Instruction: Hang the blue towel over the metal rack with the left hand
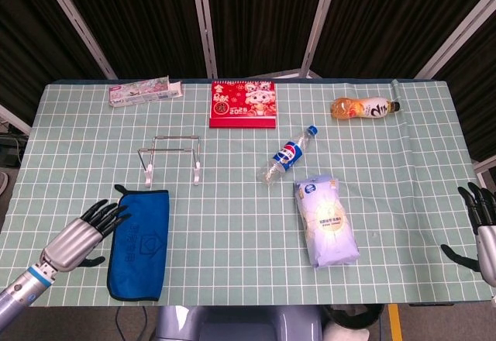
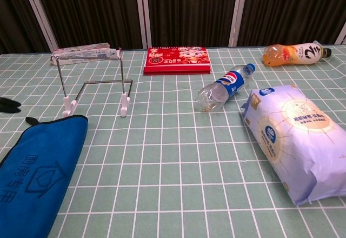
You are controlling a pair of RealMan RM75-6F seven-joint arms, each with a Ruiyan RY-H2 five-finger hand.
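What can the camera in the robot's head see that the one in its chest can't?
Only the head view shows the whole left hand, fingers spread beside the blue towel and holding nothing, and the right hand at the table's right edge, also holding nothing. It also takes in the whole table.

Only the chest view shows the metal rack from the side, standing upright with white feet; of the left hand it shows just dark fingertips.

Both show the towel lying flat, the rack, the red calendar, the clear bottle, the orange drink bottle and the light purple pack of wipes.

A robot test bench in a lab: a table (image 1: 434, 163) under a green grid mat, black curtains (image 1: 256, 15) behind on metal framing.
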